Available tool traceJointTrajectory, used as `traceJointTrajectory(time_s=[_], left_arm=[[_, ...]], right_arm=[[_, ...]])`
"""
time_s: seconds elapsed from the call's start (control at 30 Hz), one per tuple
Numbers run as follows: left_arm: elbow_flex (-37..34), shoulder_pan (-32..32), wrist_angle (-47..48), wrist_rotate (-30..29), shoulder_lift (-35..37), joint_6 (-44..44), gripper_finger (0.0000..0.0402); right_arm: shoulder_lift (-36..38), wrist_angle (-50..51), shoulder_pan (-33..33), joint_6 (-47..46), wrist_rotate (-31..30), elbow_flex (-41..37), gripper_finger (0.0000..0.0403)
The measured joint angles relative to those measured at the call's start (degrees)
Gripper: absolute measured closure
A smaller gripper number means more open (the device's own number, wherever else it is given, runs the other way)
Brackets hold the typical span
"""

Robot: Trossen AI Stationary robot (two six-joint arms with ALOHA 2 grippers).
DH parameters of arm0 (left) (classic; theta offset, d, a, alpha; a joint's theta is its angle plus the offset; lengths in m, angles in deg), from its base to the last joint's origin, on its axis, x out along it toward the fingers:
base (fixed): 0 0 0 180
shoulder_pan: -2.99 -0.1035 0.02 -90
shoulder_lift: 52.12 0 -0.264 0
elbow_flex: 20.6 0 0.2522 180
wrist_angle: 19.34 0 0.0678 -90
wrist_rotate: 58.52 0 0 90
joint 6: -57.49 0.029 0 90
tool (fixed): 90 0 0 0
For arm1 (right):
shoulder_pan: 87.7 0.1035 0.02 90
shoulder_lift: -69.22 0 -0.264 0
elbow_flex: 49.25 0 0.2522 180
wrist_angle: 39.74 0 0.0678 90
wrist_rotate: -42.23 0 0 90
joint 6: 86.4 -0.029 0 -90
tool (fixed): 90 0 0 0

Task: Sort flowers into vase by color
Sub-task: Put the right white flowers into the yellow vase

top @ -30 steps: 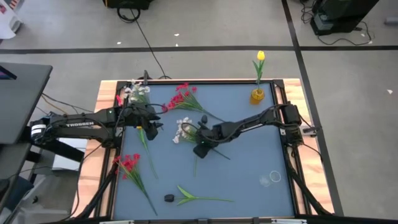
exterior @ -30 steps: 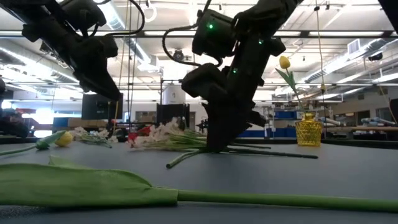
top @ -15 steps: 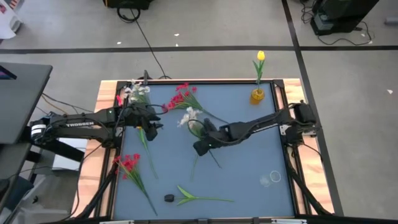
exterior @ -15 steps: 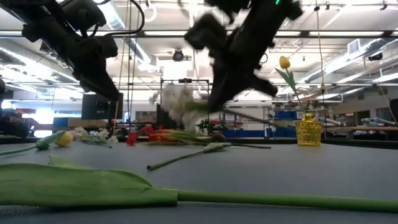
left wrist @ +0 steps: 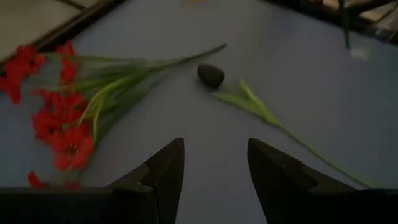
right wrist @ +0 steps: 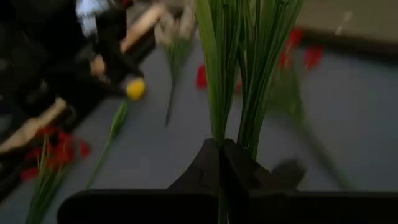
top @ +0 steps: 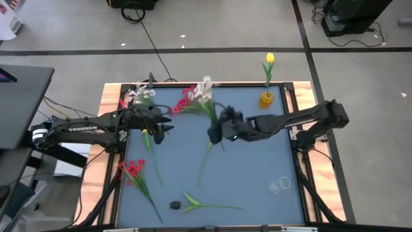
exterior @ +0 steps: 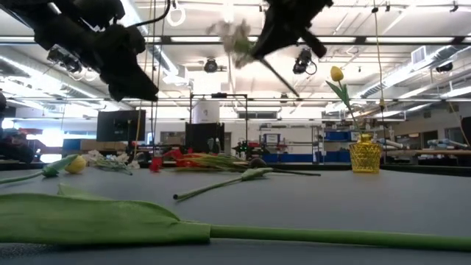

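One white spray [top: 205,90] hangs above the middle of the table [top: 257,167], its thin green stems pinched in the right gripper [top: 219,131], whose fingers are closed tight around them. I judge that this flower is very light and soft: the stems bend easily and the blossom head swings, so the good place to hold is low on the stems, near the middle, not at the petals. One yellow tulip [top: 269,59] already stands in the yellow vase [top: 266,98] at the far right corner. Red clusters [top: 134,169] and a dark bud [top: 175,205] lie flat on the table. The left gripper [left wrist: 211,163] hovers near the left side, fingers apart and empty.
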Motion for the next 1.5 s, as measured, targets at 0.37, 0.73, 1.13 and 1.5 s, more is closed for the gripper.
traceJointTrajectory(time_s=[0.37, 0.73, 1.13, 1.5], left_arm=[[0.02, 1.29, -31.96, -0.13, -4.14, -1.25, 0.0218], [0.02, 7.26, -57.77, -10.7, -17.27, -4.68, 0.0218], [8.0, 8.78, -66.64, -16.05, -30.33, -6.45, 0.0218], [19.93, 7.63, -49.68, -8.64, -34.56, -1.44, 0.0253]], right_arm=[[7.27, -8.47, -5.92, 28.45, 4.12, 0.0, 0.0395], [5.34, -27.45, -16.66, 37.19, 36.13, 0.0, 0.0395], [1.86, -32.31, -19.42, 37.11, 45.14, 0.02, 0.0383], [1.69, -33.19, -19.38, 35.34, 40.86, 0.0, 0.0384]])
